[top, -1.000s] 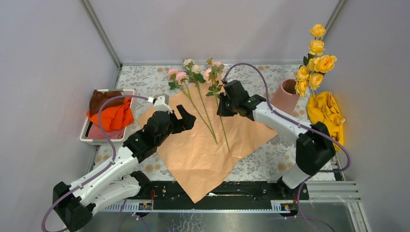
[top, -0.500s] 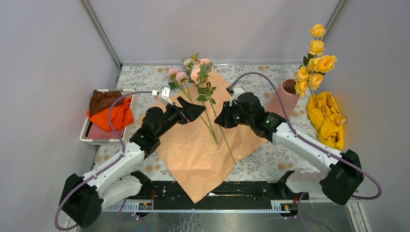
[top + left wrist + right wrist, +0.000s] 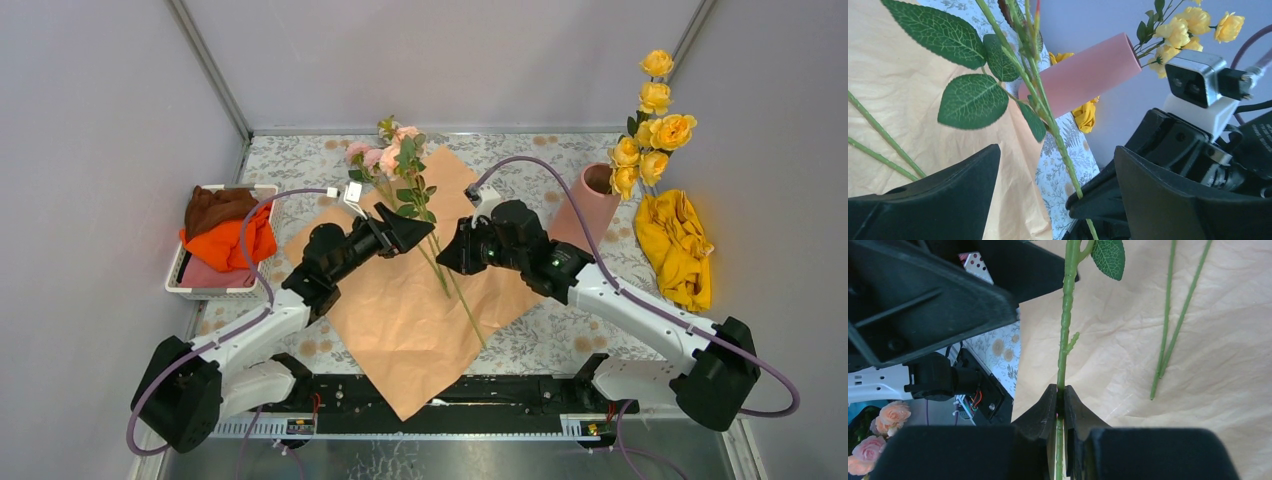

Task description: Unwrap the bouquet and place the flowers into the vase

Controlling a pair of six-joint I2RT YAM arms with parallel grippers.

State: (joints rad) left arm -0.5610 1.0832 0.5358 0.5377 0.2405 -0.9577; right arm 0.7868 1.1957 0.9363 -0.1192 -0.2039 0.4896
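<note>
Pinching the flower stem point(image 3: 1064, 330) in the shut right jaws, blooms point(image 3: 403, 137) toward twelve o'clock, straddling it with the wide-open, empty left jaws; probably best closing those below the leaves point(image 3: 973, 100) before steering toward the vase point(image 3: 590, 195) at two o'clock.

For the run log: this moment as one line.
right fingers: shut on rose stem | left fingers: open around same stem | vase: holds yellow roses

Lifts pink flower point(image 3: 402, 158) off paper point(image 3: 400, 310) in right gripper point(image 3: 1060, 396), shifts it leftward; advances left gripper point(image 3: 1058, 149) to stem point(image 3: 1047, 112), wide jaws now flanking it.
</note>
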